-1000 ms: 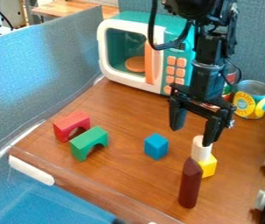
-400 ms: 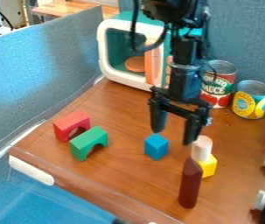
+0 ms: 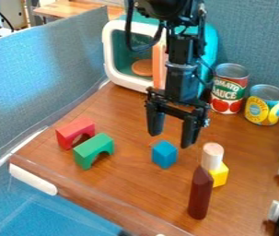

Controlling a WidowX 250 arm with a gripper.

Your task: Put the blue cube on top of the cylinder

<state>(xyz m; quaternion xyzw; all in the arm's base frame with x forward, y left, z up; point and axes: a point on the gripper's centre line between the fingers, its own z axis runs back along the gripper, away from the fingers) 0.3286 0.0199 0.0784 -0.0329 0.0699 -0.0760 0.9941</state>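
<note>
Camera view: blue cube point(image 3: 164, 155) below end effector point(image 3: 171, 140)

Microwave point(image 3: 112, 60): positioned at the rear left corner of the table point(image 3: 132, 177), disc point(image 3: 142, 67) inside. Left can point(image 3: 229, 87) and right can point(image 3: 265, 105): side by side along the rear edge, right of the microwave. Rear arch block point(image 3: 76, 126) and front arch block point(image 3: 93, 147): near the left edge, toward the front left corner. Cube point(image 3: 165, 154): near the middle, right of both arches. Cylinder point(image 3: 212, 156): on the base block point(image 3: 219, 176), right of the cube. Tall block point(image 3: 200, 196): upright before the base block (contact cannot be determined), toward the front edge
</note>
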